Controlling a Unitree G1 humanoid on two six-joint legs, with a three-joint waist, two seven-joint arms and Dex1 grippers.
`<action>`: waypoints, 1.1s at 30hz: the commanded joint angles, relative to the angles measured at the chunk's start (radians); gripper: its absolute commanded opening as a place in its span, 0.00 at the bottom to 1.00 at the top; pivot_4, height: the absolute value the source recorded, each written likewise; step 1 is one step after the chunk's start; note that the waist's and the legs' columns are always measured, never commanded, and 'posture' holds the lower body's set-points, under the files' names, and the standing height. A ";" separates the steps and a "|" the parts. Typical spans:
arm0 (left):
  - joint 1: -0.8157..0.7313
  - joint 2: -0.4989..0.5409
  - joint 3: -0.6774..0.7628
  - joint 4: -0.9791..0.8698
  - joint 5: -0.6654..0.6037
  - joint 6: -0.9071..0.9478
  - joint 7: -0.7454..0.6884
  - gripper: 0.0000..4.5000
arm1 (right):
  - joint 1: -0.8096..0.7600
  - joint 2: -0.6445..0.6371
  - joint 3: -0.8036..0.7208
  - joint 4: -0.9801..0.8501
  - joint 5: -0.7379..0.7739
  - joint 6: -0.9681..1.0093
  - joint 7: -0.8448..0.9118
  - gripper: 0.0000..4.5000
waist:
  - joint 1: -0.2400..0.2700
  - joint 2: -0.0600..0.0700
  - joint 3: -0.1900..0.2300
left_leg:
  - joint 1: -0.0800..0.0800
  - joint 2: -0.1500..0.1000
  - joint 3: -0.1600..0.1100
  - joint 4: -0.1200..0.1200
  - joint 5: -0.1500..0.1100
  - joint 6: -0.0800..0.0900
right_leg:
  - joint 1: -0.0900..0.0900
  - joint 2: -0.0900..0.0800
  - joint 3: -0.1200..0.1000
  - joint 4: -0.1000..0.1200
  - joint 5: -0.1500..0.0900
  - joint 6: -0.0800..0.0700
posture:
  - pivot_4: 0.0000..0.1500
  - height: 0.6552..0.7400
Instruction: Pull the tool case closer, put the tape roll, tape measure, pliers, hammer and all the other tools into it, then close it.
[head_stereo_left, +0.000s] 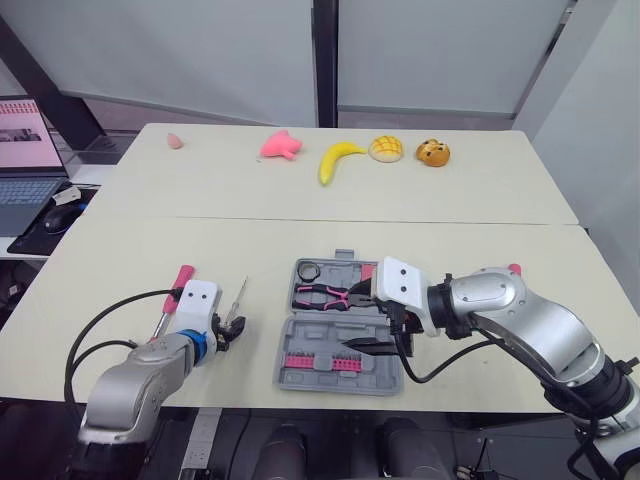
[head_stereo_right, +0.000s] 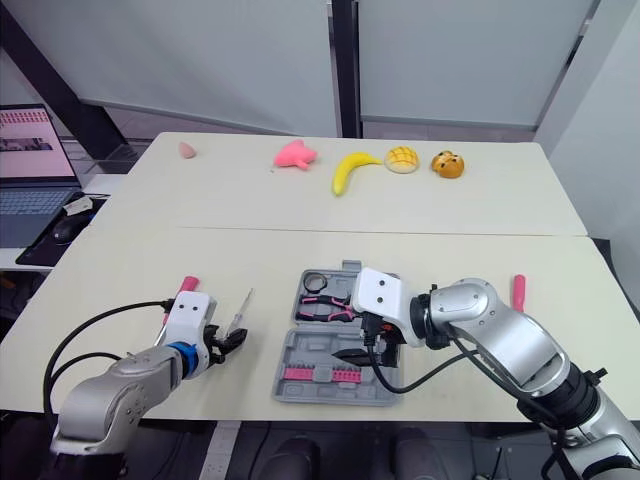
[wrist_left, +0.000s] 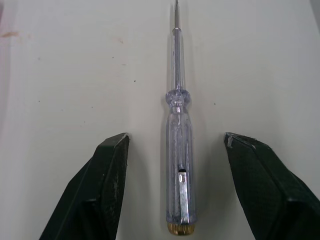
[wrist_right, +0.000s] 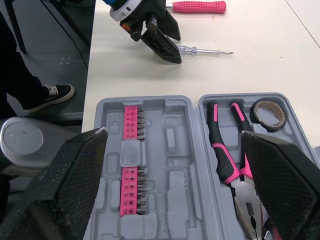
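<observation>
Left gripper (wrist_left: 176, 136) part open on the table, one finger each side of the clear screwdriver (wrist_left: 178, 150) – not touching it, right gripper (wrist_right: 173, 134) open over the open tool case (wrist_right: 175, 195), pliers (wrist_right: 222, 155) and tape roll (wrist_right: 256, 114) inside.

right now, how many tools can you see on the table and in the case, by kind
pliers: 1
tape roll: 1
clear screwdriver: 1
pink-handled tools: 2
bit strips: 2
total: 7
</observation>
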 joint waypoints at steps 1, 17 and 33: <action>0.059 -0.017 0.048 -0.070 0.026 -0.119 -0.030 0.68 | 0.004 -0.008 -0.040 -0.042 0.023 -0.008 0.006 1.00 | 0.002 0.000 0.000 | 0.000 0.000 0.000 0.000 0.000 0.000 | 0.000 0.000 0.000 0.000 0.000 0.000 | 1.00 0.96; 0.026 -0.151 -0.009 0.121 0.151 -0.343 -0.061 0.68 | -0.015 -0.013 -0.030 -0.009 0.010 -0.046 0.019 1.00 | 0.006 0.000 0.000 | 0.000 0.000 0.000 0.000 0.000 0.000 | 0.000 0.000 -0.001 -0.001 0.000 0.000 | 1.00 0.96; -0.057 -0.168 0.000 0.198 0.167 -0.242 -0.075 0.68 | -0.006 -0.013 -0.029 -0.011 0.001 -0.055 0.013 1.00 | 0.005 0.000 0.000 | 0.000 0.000 0.000 0.000 0.000 0.000 | 0.000 0.000 -0.001 -0.001 0.000 0.000 | 1.00 0.96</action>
